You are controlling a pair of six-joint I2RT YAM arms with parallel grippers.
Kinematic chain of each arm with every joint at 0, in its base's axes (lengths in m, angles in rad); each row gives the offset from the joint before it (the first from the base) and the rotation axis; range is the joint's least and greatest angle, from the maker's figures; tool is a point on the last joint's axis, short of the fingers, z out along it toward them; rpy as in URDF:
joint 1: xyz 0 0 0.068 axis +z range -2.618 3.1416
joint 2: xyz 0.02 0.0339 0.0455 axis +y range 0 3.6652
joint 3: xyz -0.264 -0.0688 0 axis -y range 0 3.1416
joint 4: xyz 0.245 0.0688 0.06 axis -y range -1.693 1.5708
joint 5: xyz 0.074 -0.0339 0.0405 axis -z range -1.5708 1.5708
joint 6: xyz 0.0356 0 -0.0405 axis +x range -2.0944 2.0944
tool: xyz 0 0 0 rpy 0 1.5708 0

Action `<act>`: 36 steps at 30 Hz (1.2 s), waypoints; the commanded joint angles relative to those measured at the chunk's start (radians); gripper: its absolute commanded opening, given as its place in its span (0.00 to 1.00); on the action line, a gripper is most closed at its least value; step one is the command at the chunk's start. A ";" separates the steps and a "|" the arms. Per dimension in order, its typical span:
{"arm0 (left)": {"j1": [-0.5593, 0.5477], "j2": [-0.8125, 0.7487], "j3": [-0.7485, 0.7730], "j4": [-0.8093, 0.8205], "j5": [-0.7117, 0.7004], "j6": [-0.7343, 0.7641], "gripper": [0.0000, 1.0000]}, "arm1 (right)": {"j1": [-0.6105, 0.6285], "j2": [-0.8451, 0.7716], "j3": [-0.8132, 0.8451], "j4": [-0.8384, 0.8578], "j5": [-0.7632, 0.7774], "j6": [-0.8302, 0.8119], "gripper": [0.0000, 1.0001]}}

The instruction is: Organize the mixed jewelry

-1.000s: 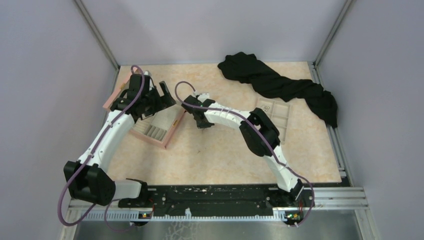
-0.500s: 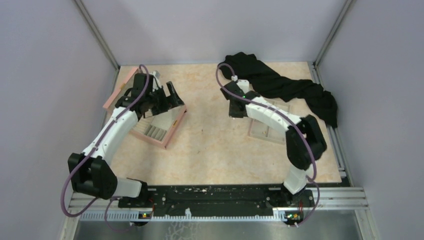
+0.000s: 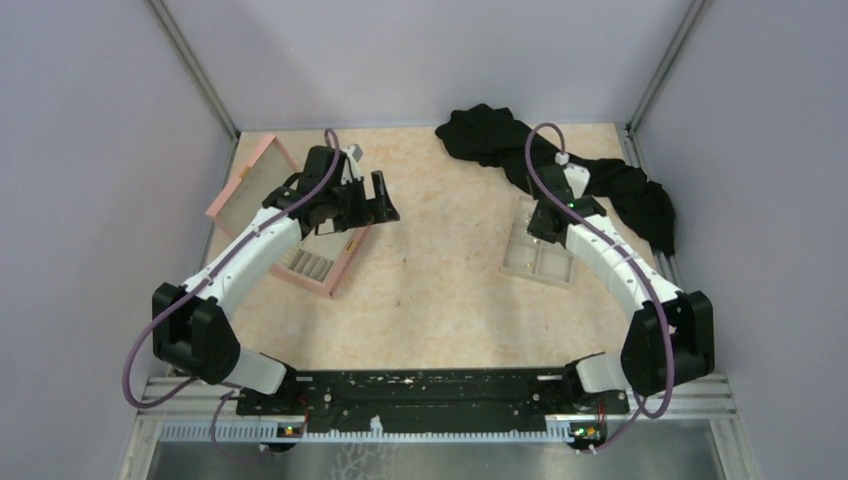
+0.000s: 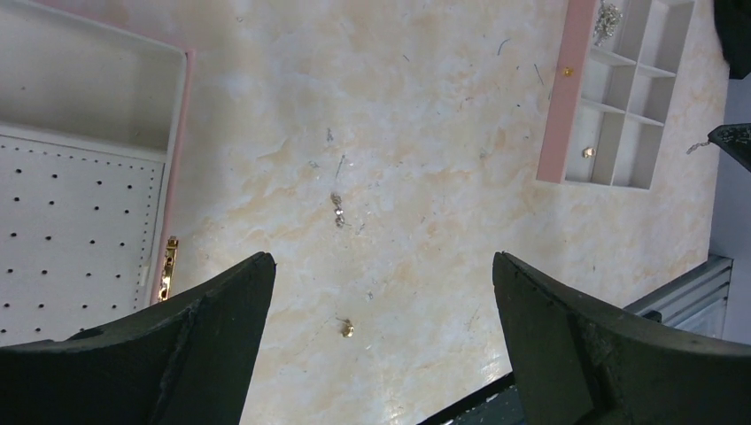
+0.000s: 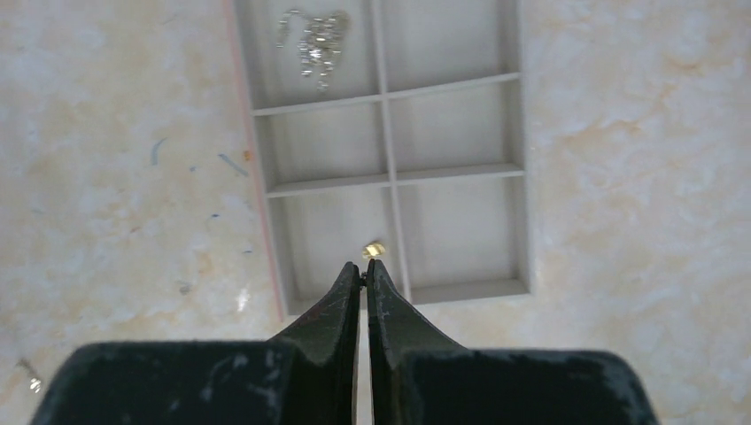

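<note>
Jaws pinching silvery piece (image 4: 698,147), right arm (image 3: 610,260) stretches over tray (image 5: 522,177).

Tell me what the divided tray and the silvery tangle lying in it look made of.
The divided tray looks like moulded plastic: matte grey-beige, with thin, even walls and a pink strip along one edge. The tangle looks like metal, silvery and polished, with small links that glint. Whether it is plated or solid cannot be told.
</note>
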 commanded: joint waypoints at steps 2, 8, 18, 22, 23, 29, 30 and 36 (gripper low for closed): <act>-0.024 0.017 0.040 0.041 -0.033 0.013 0.98 | -0.119 -0.060 -0.072 0.016 -0.018 -0.029 0.00; -0.031 0.042 0.057 0.044 -0.030 0.009 0.98 | -0.219 -0.017 -0.106 0.079 -0.045 -0.068 0.00; -0.047 0.101 0.116 0.000 -0.015 0.026 0.98 | -0.268 0.131 -0.069 0.172 -0.030 -0.074 0.00; -0.054 0.112 0.128 -0.010 -0.018 0.029 0.98 | -0.278 0.197 -0.048 0.200 -0.021 -0.063 0.00; -0.057 0.114 0.131 -0.010 -0.019 0.031 0.98 | -0.278 0.209 -0.043 0.210 -0.021 -0.064 0.00; -0.062 0.115 0.136 -0.017 -0.033 0.033 0.98 | -0.279 0.254 -0.010 0.217 -0.026 -0.070 0.10; -0.063 0.117 0.135 -0.018 -0.034 0.033 0.98 | -0.278 0.254 -0.009 0.218 -0.029 -0.074 0.14; -0.065 0.120 0.136 -0.018 -0.038 0.031 0.98 | -0.278 0.252 -0.003 0.224 -0.035 -0.090 0.23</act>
